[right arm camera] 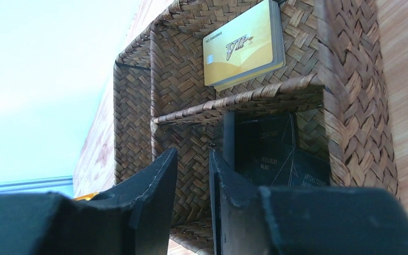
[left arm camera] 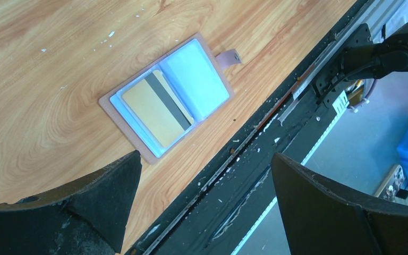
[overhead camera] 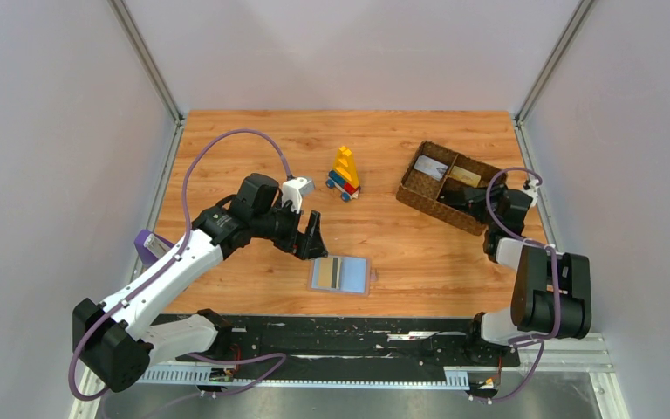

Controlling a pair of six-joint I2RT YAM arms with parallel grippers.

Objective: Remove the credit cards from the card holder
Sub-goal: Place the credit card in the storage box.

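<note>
**Inspector:** What stands around the work?

**Operator:** A wood-grain table [overhead camera: 227,157]. A block toy [overhead camera: 345,173] in yellow, red and blue stands at 12 o'clock of its middle, well apart from both my arms. My left gripper [overhead camera: 311,244] hangs at 11 o'clock of the card holder [overhead camera: 341,275], with hardly any bare wood between them.

**Inspector:** Materials and shapes?

**Operator:** The holder is thin and light blue. Its two panels lie open flat at the table's 6 o'clock, with a pinkish tab [left arm camera: 229,57] on one edge. The basket [overhead camera: 432,208] at 2 o'clock is brown, woven and partitioned.

**Inspector:** Contents?

**Operator:** One holder pocket carries a striped tan-gold card [left arm camera: 156,109]. The basket's compartments hold a gold VIP card [right arm camera: 244,45], a black card [right arm camera: 276,154] and a greyish card [overhead camera: 432,168].

**Inspector:** Tool state?

**Operator:** My left jaws are spread wide and hold nothing. My right gripper [right arm camera: 193,154] sits at the black card's compartment. Its jaws are narrowly parted, with weave showing through the gap, and nothing is grasped.
</note>
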